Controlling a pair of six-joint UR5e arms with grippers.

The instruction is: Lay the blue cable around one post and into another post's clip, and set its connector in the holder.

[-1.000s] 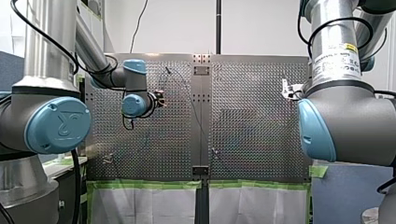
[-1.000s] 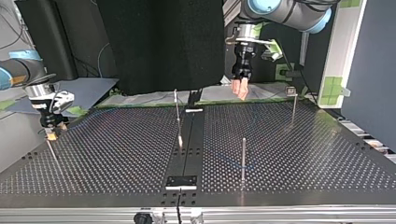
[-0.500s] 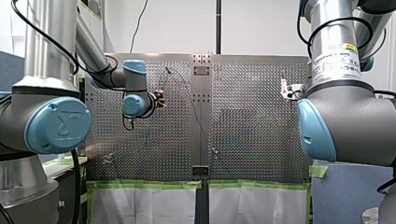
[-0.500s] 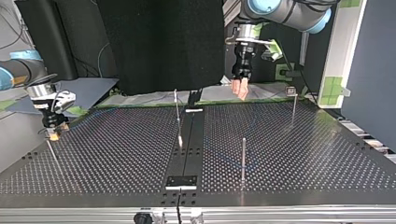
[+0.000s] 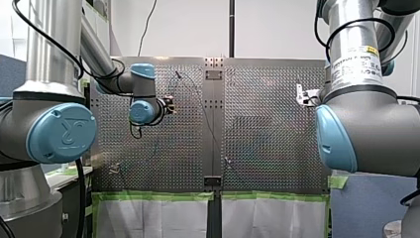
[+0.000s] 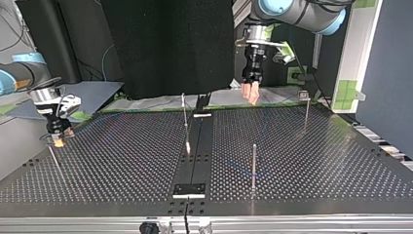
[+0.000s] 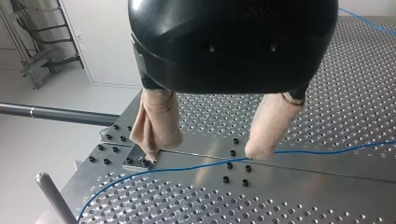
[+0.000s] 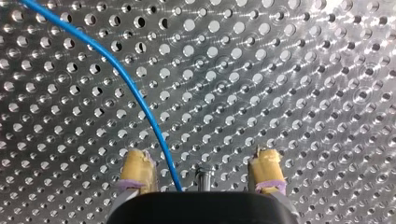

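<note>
Progress, by my judgement, is at an early stage. The thin blue cable (image 8: 135, 93) lies slack on the perforated silver metal table (image 8: 303, 70). No run of it can be seen hooked round a post or seated in a clip, and neither its connector nor the holder can be made out. All three steps appear outstanding.

The right claw (image 8: 201, 158) is released and grasps nothing. Its yellow pads (image 8: 136, 170) straddle the tip of a slim steel post (image 8: 202, 176), and the cable passes between one pad and that post. Whether cable and post touch cannot be told.

The left claw (image 7: 205, 151) is released and empty. Its black rounded housing carries two beige, cloth-like, wrinkled pads (image 7: 156, 116). The cable crosses the table beneath them, along a smooth unperforated centre strip (image 7: 327, 165) dotted with black screw heads.

In the top view, a plain round steel post (image 6: 253, 163) stands near the middle. A thinner post (image 6: 306, 114) topped by a small square clip (image 6: 303, 94) stands toward the far edge, well apart from the right claw.

The table is bright, hard and densely holed. The cable is glossy and limp and curves freely.
</note>
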